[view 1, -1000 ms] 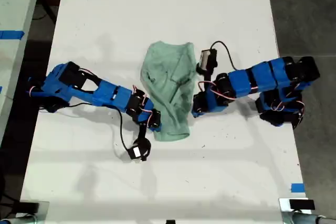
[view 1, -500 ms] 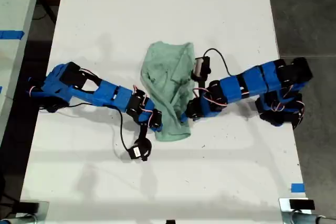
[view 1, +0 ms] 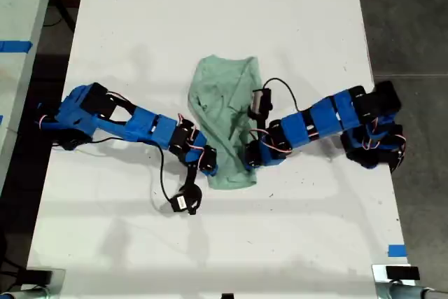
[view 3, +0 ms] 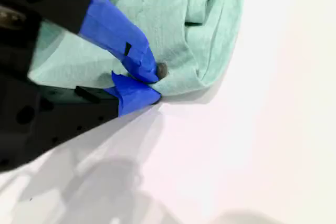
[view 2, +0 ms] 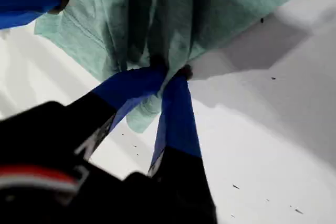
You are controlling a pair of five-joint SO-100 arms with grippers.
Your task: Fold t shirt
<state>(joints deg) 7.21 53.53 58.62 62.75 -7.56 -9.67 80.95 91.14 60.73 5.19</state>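
The small pale mint-green knit t shirt (view 1: pixel 224 113) lies wrinkled and bunched near the middle of the long white table (view 1: pixel 210 19), well clear of all its edges. The end nearer the table's near edge sits between two blue arms that reach in from the exterior view's left and right. My first gripper (view 2: pixel 169 73) is clenched on a gathered pleat at the cloth's edge, and my second gripper (view 3: pixel 151 81) is clenched on the hem beside a rounded corner. The step in hand looks like carrying this end over toward the far end. To do it well, I should raise both pinches together and level, just high enough to clear the fabric beneath. I should also keep them apart so the hem stays taut, and lay the fold down before letting go. An uneven lift would probably twist the bundle. By count: one t shirt, two arms, two grippers, one table.
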